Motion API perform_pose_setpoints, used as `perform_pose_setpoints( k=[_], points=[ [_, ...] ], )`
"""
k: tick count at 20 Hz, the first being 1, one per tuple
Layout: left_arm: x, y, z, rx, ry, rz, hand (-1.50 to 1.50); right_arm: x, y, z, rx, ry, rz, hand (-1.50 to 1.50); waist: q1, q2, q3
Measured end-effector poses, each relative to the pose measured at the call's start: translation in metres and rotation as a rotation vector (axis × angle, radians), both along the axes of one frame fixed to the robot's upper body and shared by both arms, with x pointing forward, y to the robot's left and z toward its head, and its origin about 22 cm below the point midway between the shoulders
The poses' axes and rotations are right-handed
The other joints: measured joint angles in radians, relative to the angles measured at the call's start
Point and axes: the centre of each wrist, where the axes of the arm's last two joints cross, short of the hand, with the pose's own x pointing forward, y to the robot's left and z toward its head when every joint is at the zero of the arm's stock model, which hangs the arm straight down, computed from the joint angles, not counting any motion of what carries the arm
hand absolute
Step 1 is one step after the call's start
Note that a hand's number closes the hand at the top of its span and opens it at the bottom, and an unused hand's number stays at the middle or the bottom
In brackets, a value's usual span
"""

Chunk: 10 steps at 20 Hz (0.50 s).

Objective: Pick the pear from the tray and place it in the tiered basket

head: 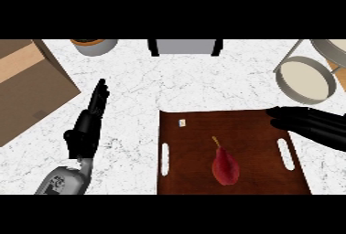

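The pear (pixel 225 167) lies ungrasped low on the tray (pixel 196 151), the right hand (pixel 304 122) open and empty over its upper right corner; this looks like the approach, and next the hand must lower and close round the pear.

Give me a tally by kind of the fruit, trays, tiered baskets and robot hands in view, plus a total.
pear: 1
tray: 1
tiered basket: 1
hands: 2 (left hand, right hand)
Total: 5
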Motion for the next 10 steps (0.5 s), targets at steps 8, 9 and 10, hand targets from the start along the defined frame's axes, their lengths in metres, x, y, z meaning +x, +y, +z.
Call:
perform_pose_setpoints(
  k=[8, 9, 10],
  points=[
    [-0.002, -0.003, -0.001, 0.0, -0.004, -0.002, 0.0, -0.016, 0.035, -0.005, -0.125, 0.007, 0.001, -1.5, 0.004, 0.001, 0.0],
    [-0.004, -0.003, 0.001, 0.0, -0.003, -0.001, 0.0, -0.019, 0.038, -0.004, -0.144, 0.008, 0.001, -1.5, 0.004, 0.001, 0.0],
    [-0.006, 0.001, 0.002, 0.002, -0.004, 0.0, 0.0, -0.021, 0.036, -0.005, -0.16, 0.011, -0.005, -1.5, 0.004, 0.001, 0.0]
  ],
)
